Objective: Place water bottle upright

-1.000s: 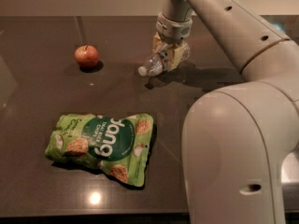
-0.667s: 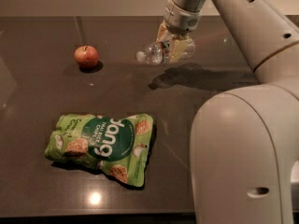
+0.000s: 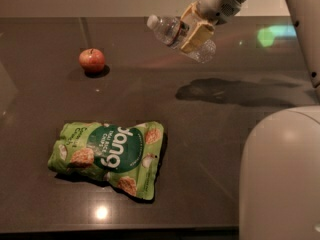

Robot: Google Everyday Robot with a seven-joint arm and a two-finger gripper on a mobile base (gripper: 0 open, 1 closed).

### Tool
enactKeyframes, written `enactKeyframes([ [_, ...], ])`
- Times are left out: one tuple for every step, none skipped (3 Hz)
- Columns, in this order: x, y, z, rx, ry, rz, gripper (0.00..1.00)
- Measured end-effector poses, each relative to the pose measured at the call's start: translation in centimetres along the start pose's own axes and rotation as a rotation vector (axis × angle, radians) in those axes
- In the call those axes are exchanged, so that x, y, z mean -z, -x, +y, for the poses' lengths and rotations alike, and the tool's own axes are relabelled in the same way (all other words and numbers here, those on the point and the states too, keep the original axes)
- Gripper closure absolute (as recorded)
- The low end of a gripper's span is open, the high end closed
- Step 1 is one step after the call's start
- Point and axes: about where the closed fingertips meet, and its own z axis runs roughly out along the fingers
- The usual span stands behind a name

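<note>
The water bottle (image 3: 169,31) is a small clear plastic bottle with a white cap. It hangs in the air well above the dark table (image 3: 210,134), tilted, with its cap pointing up and to the left. My gripper (image 3: 194,28) is at the top centre-right of the camera view and is shut on the bottle's middle, with tan fingers (image 3: 197,36) on either side of it. The bottle's base sticks out to the lower right of the fingers. The arm's shadow lies on the table below.
A red apple (image 3: 92,60) sits at the back left of the table. A green snack bag (image 3: 109,155) lies flat at the front left. My large white base (image 3: 280,179) fills the lower right.
My gripper has lifted the bottle off the table and carried it up and to the right. The bottle's cap end now points higher. The apple and bag have not moved.
</note>
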Motion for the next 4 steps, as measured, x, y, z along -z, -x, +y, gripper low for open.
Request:
enactKeyframes([
  [1.7,2.1,1.0,-0.128,-0.017,-0.186,1.0],
  [2.4,3.5,2.1,-0.211,-0.014,-0.348,1.0],
  [2.3,4.1,3.1,-0.27,-0.021,-0.481,1.0],
  [1.4,3.8,4.1,-0.323,-0.045,-0.584,1.0],
])
